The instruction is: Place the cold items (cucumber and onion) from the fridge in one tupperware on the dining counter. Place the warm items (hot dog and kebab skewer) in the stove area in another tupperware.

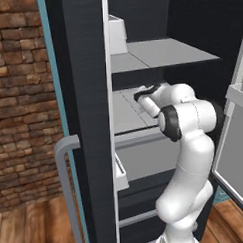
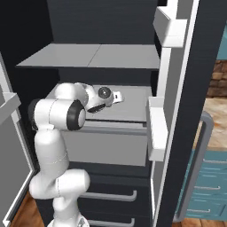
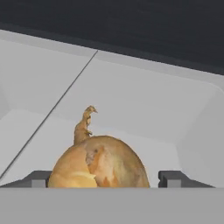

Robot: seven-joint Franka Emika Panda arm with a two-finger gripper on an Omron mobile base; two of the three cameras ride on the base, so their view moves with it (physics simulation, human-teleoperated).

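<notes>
The onion, a yellowish-tan bulb with a thin pointed tip, sits on a grey shelf inside the open fridge. My gripper is open, with the onion between its two dark fingertips. A narrow gap shows on the right side, and the left tip sits right at the bulb's edge. From the right base view, the gripper reaches over the middle shelf. The arm extends into the fridge. The cucumber, hot dog, kebab skewer and tupperware are out of view.
Both fridge doors stand open, each with white door bins and a long silver handle. An upper shelf hangs close above the arm. A brick wall stands left; teal cabinets under a beige top stand right.
</notes>
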